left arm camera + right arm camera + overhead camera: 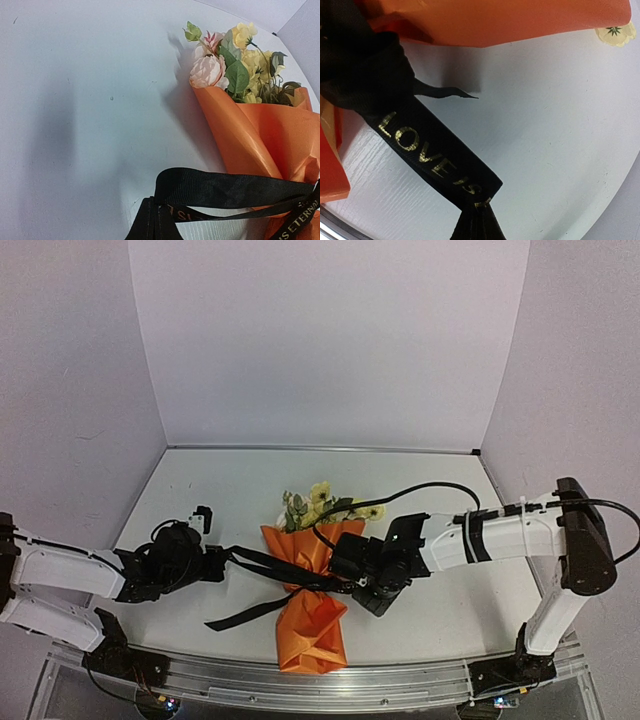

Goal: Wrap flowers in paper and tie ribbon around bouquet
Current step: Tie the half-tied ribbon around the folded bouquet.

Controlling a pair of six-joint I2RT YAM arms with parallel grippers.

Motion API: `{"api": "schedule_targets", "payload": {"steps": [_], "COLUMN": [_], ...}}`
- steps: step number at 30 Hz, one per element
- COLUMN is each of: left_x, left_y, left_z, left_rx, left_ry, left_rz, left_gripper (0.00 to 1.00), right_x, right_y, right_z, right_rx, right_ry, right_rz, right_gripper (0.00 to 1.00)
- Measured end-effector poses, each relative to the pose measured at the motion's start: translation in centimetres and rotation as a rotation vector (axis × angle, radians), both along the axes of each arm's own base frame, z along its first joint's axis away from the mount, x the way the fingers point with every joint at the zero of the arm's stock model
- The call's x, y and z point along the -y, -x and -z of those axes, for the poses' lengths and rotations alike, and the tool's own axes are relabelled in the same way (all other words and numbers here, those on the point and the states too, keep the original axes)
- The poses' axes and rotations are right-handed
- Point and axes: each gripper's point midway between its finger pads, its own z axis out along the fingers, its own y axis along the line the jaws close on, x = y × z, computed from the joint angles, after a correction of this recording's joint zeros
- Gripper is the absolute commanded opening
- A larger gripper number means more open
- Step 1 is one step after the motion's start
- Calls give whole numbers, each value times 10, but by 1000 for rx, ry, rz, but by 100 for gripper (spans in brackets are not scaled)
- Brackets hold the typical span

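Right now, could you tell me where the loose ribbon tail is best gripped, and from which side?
Grip the ribbon tail near its free end, from above, fingers across its narrow width: it appears to lie flat and uncovered on the table, left of the bouquet.

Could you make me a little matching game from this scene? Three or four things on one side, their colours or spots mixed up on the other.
Things:
1. flowers
2. paper
3. ribbon
4. table

Descriptions:
A. black with gold lettering
B. white, under everything
C. orange, folded into a cone
D. yellow and pink, poking from the cone's wide end

Pairs: 1-D, 2-C, 3-A, 4-B
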Motion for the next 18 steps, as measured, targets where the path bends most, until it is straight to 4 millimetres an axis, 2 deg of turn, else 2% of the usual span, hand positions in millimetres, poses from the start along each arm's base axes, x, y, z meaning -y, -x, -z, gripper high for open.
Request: {"api": "schedule_targets", "payload": {"steps": [11,18], "left_x": [-9,-11], "left_y": [-6,-15], "left_z": [12,16], "left_rx": [-37,-46], "left_ry": [-6,-2], "left_rz": [-41,-27], "left_gripper": [0,0], "right_x": [34,35], "right_y": [10,15], "right_z": [21,12], "right_rx": [-14,-16], "right_ry": [70,21], "right_rz": [76,122], "right_gripper": [0,0]}}
